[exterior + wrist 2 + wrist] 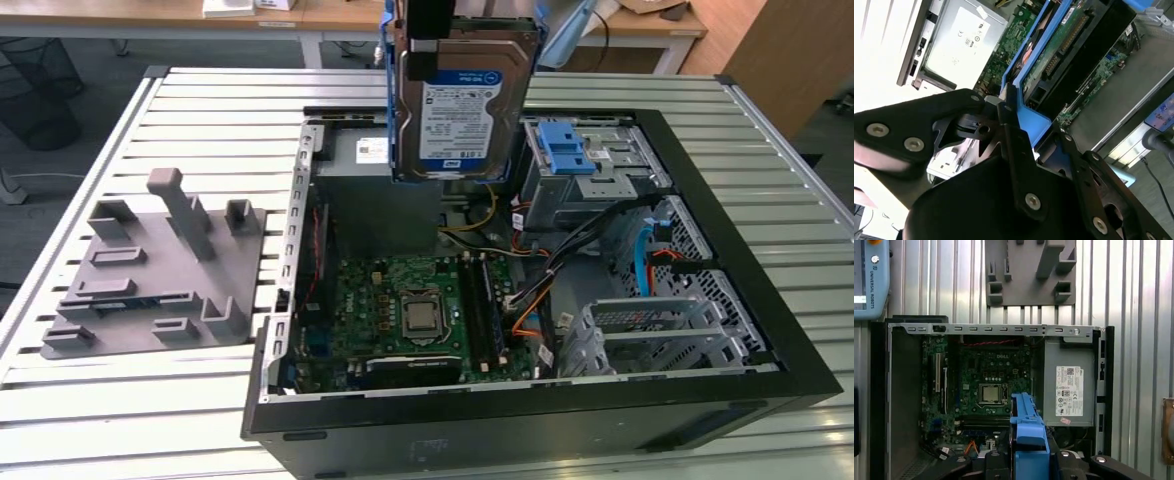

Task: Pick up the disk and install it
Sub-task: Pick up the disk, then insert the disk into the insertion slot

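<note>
Case (pixel 534 440) nearest me in the exterior view: black, open on top, lying on the slatted table (pixel 694 90). Inside, going back: motherboard (pixel 400 300), a bare metal bay (pixel 654 330) toward the exterior view's right, loose cables (pixel 534 290) between them. Beyond those, a grey power-supply box (pixel 380 205) and a drive cage (pixel 621 165) with a blue latch (pixel 567 150) on top. A grey fixture plate (pixel 147 270) sits just beside the case, on the exterior view's left.

The disk (pixel 461 105) hangs upright above the case's far half, apart from everything below. Silver body, white-and-blue label facing me, blue rails down both long edges. The gripper (pixel 1034 127) pinches it at its blue end (pixel 1026 432), black fingers pressed on either side.

Arm cut off by the exterior view's upper edge. I cannot see the disk's back face there.
</note>
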Robot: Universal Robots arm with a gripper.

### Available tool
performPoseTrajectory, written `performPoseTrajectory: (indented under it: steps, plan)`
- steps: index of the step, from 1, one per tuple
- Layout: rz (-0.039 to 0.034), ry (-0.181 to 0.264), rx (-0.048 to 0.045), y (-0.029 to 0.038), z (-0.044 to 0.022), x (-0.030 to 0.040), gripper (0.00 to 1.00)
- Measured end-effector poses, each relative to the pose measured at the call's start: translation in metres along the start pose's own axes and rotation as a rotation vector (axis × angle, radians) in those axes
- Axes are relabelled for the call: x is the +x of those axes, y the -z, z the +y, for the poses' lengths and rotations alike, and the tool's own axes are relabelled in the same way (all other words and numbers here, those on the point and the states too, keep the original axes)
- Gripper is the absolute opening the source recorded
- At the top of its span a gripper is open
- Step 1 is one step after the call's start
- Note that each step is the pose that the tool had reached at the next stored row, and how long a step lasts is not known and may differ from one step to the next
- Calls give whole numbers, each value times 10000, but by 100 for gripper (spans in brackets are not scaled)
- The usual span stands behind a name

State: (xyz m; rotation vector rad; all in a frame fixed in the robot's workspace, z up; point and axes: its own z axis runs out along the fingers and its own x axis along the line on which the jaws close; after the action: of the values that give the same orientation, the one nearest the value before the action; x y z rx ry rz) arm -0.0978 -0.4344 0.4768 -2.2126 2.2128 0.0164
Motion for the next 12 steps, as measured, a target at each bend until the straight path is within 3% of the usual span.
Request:
performPoseTrajectory:
  steps: [3, 12]
  plan:
    - [0, -26, 1, -8, 0, 53, 36]
    - [0, -27, 1, -8, 0, 59, 36]
